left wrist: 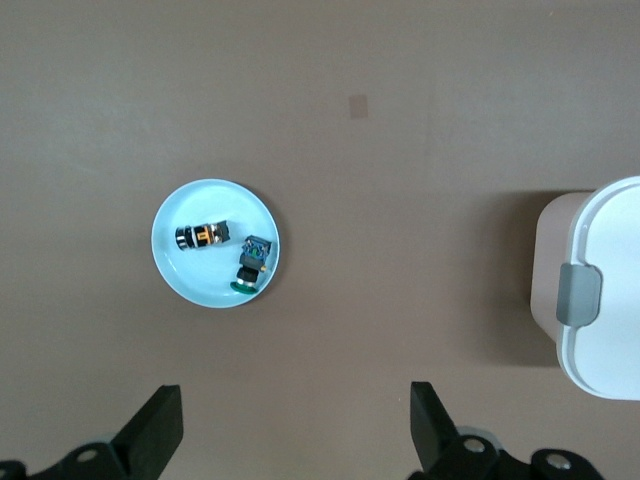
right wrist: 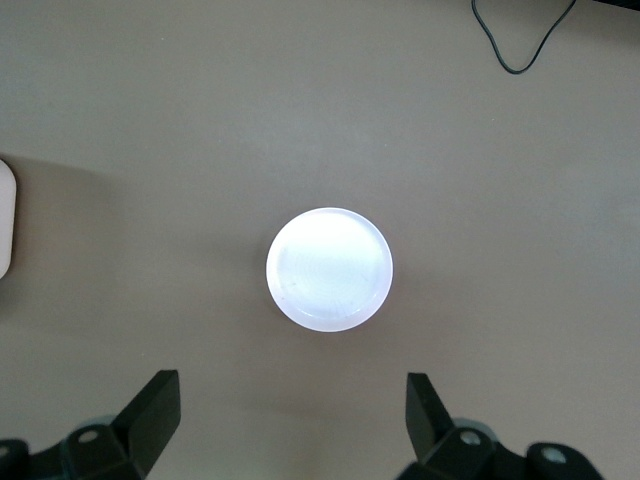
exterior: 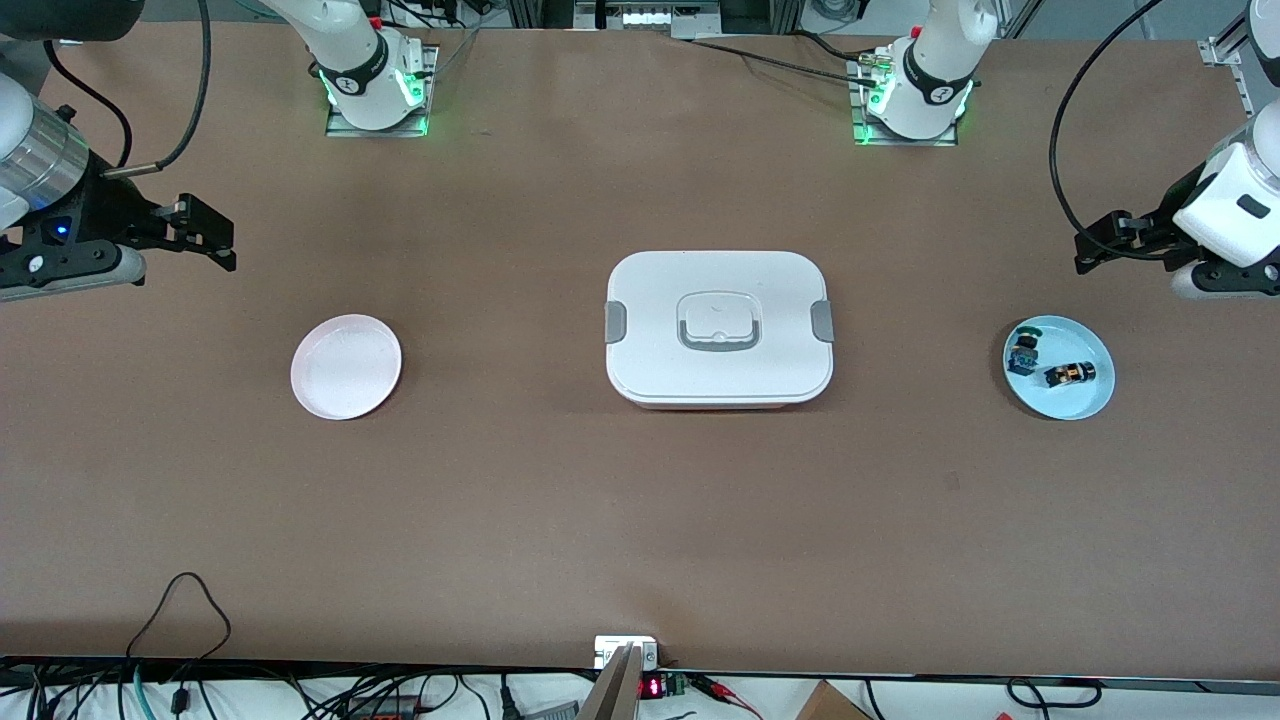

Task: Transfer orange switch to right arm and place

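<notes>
The orange switch lies on its side on a light blue plate at the left arm's end of the table, beside a green-blue-topped switch. In the left wrist view the orange switch lies on the plate. My left gripper hangs open and empty over bare table beside that plate; its own view shows the fingers wide apart. My right gripper is open and empty over bare table beside an empty white plate; it also shows in the right wrist view.
A white lidded box with grey side clips stands at the table's middle, between the two plates. Its edge shows in the left wrist view. The green-blue switch touches the blue plate's rim. The white plate holds nothing.
</notes>
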Controlling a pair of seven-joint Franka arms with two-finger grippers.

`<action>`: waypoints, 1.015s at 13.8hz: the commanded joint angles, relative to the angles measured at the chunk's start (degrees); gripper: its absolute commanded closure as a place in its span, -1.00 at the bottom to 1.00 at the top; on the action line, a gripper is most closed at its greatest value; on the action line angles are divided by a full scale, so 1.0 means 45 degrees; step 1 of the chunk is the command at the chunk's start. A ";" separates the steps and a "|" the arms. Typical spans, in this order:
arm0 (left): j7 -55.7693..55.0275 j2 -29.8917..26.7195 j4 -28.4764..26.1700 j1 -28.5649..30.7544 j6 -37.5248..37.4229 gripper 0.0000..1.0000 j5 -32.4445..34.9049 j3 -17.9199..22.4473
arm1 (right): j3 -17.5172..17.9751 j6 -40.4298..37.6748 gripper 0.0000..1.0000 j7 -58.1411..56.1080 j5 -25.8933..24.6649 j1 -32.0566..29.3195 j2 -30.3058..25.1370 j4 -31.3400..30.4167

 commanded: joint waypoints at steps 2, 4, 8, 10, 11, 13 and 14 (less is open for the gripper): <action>0.0013 0.0535 0.0582 -0.0052 -0.0602 -1.00 -0.0111 0.0008 | -0.0043 -0.0123 -1.00 0.0243 -0.0069 0.0088 -0.0084 0.0092; 0.0032 0.0866 0.0699 -0.0033 -0.1284 -1.00 -0.0111 0.0028 | -0.0043 -0.0123 -1.00 0.0244 -0.0069 0.0088 -0.0084 0.0092; 0.0090 0.1317 0.0739 0.0162 -0.1366 -1.00 0.0780 0.0126 | -0.0043 -0.0123 -1.00 0.0244 -0.0069 0.0088 -0.0084 0.0092; 0.0091 0.1433 0.0720 0.0182 -0.1404 -1.00 0.1217 0.0125 | -0.0043 -0.0123 -1.00 0.0244 -0.0069 0.0088 -0.0084 0.0092; 0.0110 0.1550 0.0700 0.0337 -0.1405 -1.00 0.1197 0.0145 | -0.0043 -0.0123 -1.00 0.0244 -0.0069 0.0088 -0.0084 0.0092; 0.0032 0.1765 0.0603 0.0980 -0.1424 -1.00 0.1197 0.0145 | -0.0043 -0.0123 -1.00 0.0263 -0.0049 0.0088 -0.0084 0.0092; -0.0103 0.1882 0.0312 0.1080 -0.1579 -1.00 0.1216 0.0145 | -0.0043 -0.0123 -1.00 0.0263 -0.0068 0.0088 -0.0084 0.0092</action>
